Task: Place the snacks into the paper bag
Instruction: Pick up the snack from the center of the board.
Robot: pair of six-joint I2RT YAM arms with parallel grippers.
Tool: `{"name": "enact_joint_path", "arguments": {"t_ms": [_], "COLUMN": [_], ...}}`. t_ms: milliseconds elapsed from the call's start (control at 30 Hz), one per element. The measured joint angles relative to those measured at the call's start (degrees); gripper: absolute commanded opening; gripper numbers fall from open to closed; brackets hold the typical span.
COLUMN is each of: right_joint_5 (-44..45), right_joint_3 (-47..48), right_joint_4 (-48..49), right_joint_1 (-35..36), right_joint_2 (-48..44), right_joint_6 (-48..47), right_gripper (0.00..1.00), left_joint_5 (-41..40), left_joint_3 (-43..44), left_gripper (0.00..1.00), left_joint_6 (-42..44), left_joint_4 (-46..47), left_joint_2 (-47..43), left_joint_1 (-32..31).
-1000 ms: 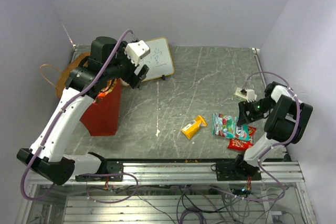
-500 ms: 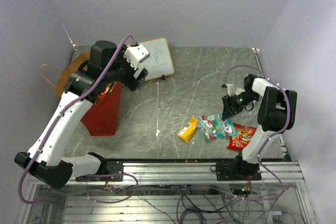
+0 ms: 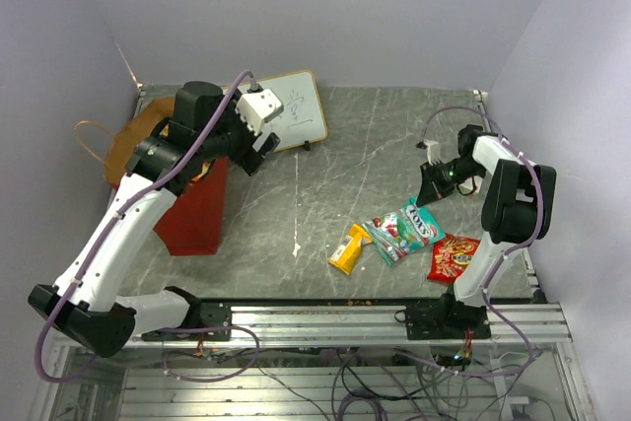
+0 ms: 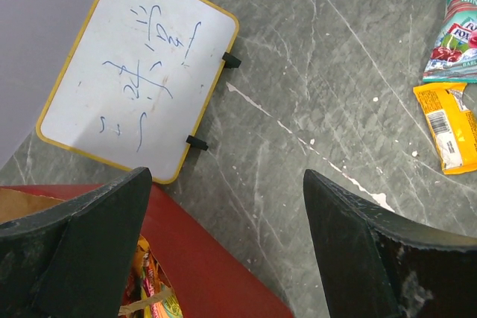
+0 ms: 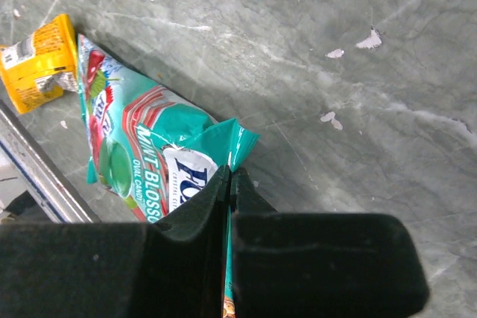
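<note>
The paper bag (image 3: 197,212), red outside, stands at the left with its brown mouth (image 3: 133,140) open; several snacks (image 4: 149,296) show inside it. My left gripper (image 3: 251,150) hovers beside the bag's far right corner, open and empty (image 4: 227,176). A teal-white candy bag (image 3: 404,227) lies right of centre, and my right gripper (image 3: 431,191) is shut on its far corner (image 5: 232,173). A yellow pack (image 3: 347,248) touches the candy bag's left end. A red pack (image 3: 454,258) lies just to its right.
A white board with writing (image 3: 301,110) lies at the back, close to the left gripper. The metal rail (image 3: 345,317) runs along the near table edge. Purple walls close in both sides.
My right gripper swung left and away from the table's near edge and shut on the candy bag's corner. The candy bag and yellow pack shifted left. The left arm barely moved.
</note>
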Motion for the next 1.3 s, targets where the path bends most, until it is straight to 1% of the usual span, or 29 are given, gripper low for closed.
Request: {"name": "enact_joint_path", "arguments": {"t_ms": [167,300,433,600,800,1067,1300], "right_joint_5": [-2.2,-4.1,-5.5,-6.8,-9.1,-11.6,-12.5], "right_joint_3": [1.3,1.3,1.5,1.9,1.9,1.7,2.4], "right_joint_4": [-1.9,-3.4,-4.0,-3.2,-2.0,1.1,1.9], "right_joint_1": [0.0,0.2,1.7,5.5,8.5,10.3,11.9], "right_joint_2": [-0.6,-3.7,-8.9,-14.5,-20.4,-27.1,-30.4], "right_joint_6": [-2.0,-4.5,-5.8,-5.4,-4.9,-4.2,-2.7], "right_gripper": [0.0,0.0,0.0,0.0,0.0,0.0,0.0], "left_joint_5": [0.4,1.3,2.3,3.6,8.4,15.3,20.5], "left_joint_3": [-0.4,0.0,1.6,1.0,-2.0,-4.9,-4.9], "left_gripper": [0.91,0.89,0.89,0.89,0.87,0.87,0.89], "left_joint_6": [0.2,1.9,3.1,3.2,0.3,-5.0,-5.1], "left_joint_4": [1.5,1.6,1.7,2.8,8.6,16.6,20.5], "left_joint_2": [-0.2,0.5,3.7,5.9,7.7,13.6,16.5], "left_joint_1": [-0.1,-1.2,-5.0,-9.6,-10.9,-11.4,-12.2]}}
